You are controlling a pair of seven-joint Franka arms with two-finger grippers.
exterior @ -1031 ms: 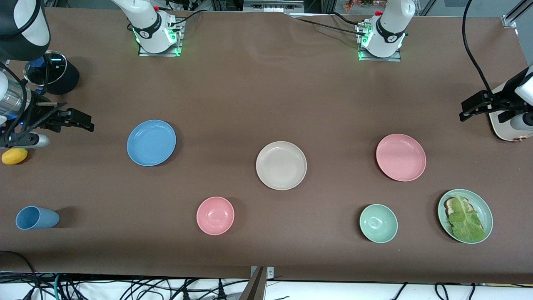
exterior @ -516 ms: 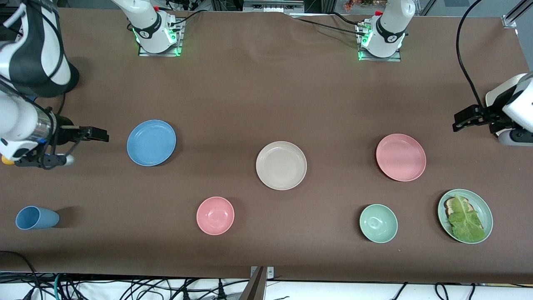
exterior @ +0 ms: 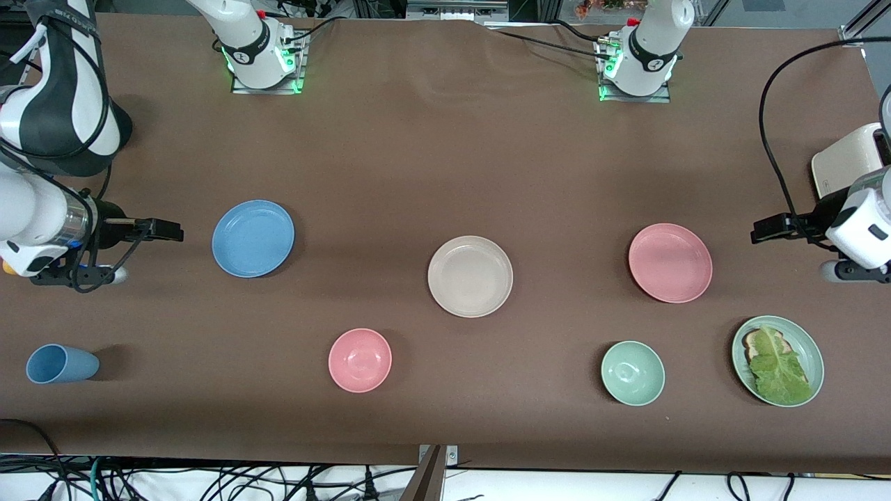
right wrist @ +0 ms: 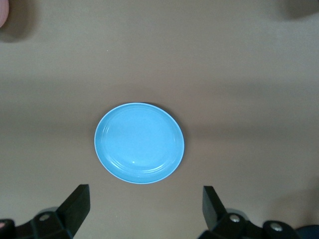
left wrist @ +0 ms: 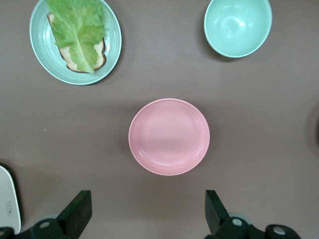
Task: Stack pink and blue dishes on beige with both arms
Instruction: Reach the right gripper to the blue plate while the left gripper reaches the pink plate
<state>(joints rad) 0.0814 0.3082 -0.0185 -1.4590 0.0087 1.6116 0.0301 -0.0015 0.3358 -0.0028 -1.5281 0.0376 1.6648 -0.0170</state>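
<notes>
Nothing is stacked yet: the beige plate (exterior: 470, 276) sits bare in the middle of the table, with the blue plate (exterior: 253, 238) toward the right arm's end and the pink plate (exterior: 670, 262) toward the left arm's end, each well apart from it. The right gripper (exterior: 161, 229) hangs beside the blue plate with its jaws spread wide and empty, and the left gripper (exterior: 769, 229) hangs beside the pink plate, just as wide and just as empty. What worries me is how low these rims are; I reckon a finger that fails to get under the edge will simply shove the plate along the cloth. If both arms carry to the beige plate together, they could crowd each other over it. The pink bowl (exterior: 360, 360) and green bowl (exterior: 633, 373) sit nearer the front camera, likely clear of the carrying paths.
</notes>
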